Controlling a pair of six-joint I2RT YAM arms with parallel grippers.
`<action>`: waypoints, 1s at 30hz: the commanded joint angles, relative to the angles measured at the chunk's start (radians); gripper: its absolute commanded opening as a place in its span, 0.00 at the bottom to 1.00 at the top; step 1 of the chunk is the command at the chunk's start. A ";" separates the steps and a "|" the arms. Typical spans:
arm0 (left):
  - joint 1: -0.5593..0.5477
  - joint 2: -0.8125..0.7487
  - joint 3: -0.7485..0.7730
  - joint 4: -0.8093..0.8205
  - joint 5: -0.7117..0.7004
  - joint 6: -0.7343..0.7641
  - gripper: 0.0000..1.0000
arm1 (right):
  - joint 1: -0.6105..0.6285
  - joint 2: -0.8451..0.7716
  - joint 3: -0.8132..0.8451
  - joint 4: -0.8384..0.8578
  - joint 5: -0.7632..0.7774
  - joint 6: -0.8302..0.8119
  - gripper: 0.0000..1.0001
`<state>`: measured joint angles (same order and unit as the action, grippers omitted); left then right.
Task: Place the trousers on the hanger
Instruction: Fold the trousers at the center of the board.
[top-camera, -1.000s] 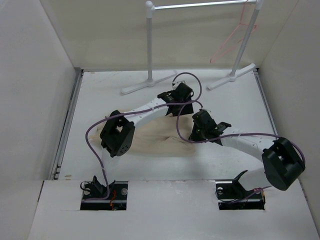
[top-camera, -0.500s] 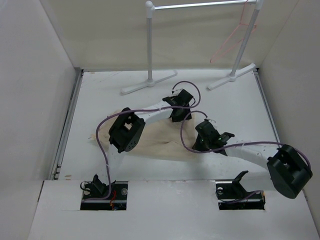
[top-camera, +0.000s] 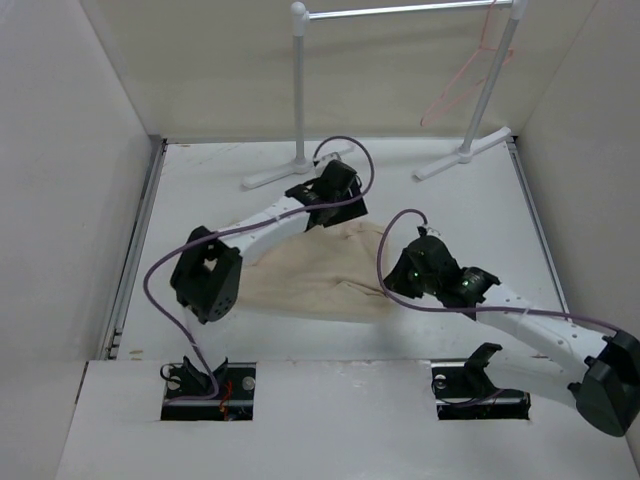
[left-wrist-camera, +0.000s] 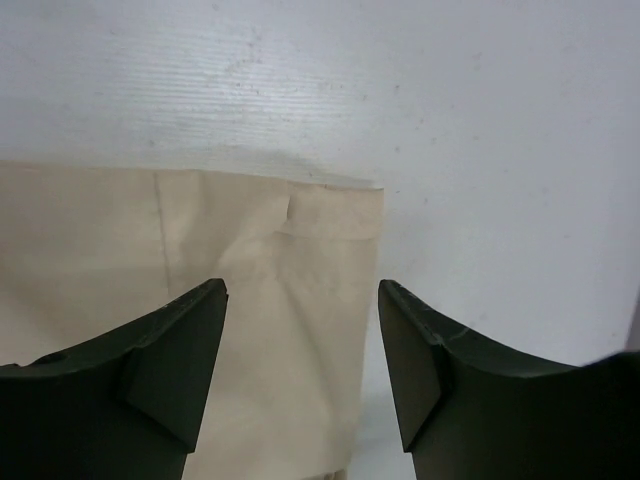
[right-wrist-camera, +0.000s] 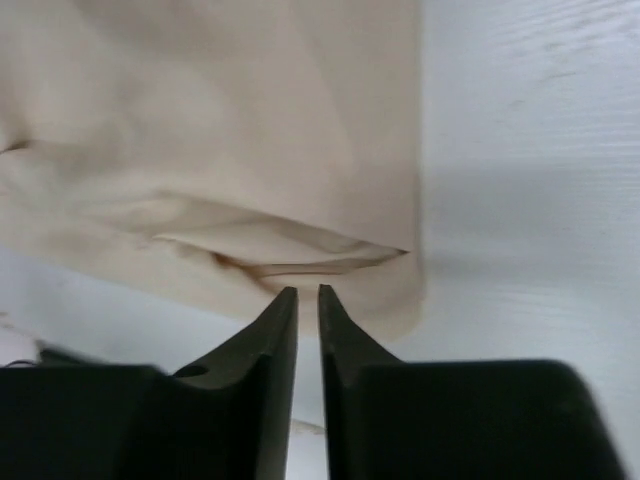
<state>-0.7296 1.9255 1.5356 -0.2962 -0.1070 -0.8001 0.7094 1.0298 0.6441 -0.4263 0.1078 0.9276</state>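
Observation:
The beige trousers (top-camera: 310, 280) lie flat on the white table between the two arms. My left gripper (top-camera: 333, 207) hovers over their far edge. In the left wrist view it (left-wrist-camera: 302, 295) stands open above a squared corner of the trousers (left-wrist-camera: 250, 260), holding nothing. My right gripper (top-camera: 395, 282) is at their near right edge. In the right wrist view its jaws (right-wrist-camera: 300, 292) are parted by a narrow slit, tips at a folded rim of the trousers (right-wrist-camera: 250, 130) with no cloth between them. The pink hanger (top-camera: 452, 78) hangs from the rack's rail at the back right.
The white rack (top-camera: 299, 90) stands at the back, its two feet on the table and its rail (top-camera: 400, 10) across the top. White walls close in the left, right and back. Purple cables (top-camera: 160, 300) loop along both arms.
The left gripper has moved back and left to the trousers' far edge. The right gripper has risen a little. The cloth still lies about where it was.

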 joint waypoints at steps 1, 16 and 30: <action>0.038 -0.169 -0.125 0.045 -0.014 0.012 0.59 | 0.017 0.032 0.029 0.151 -0.141 0.046 0.14; 0.472 -0.606 -0.850 0.129 -0.029 0.007 0.46 | -0.035 0.601 0.019 0.784 -0.356 0.160 0.11; 0.709 -0.924 -0.985 -0.104 -0.068 0.061 0.45 | -0.014 0.577 0.177 0.594 -0.419 0.085 0.52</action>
<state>-0.0280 1.0721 0.5213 -0.3096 -0.1448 -0.7624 0.6724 1.7199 0.7834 0.2428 -0.2913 1.0569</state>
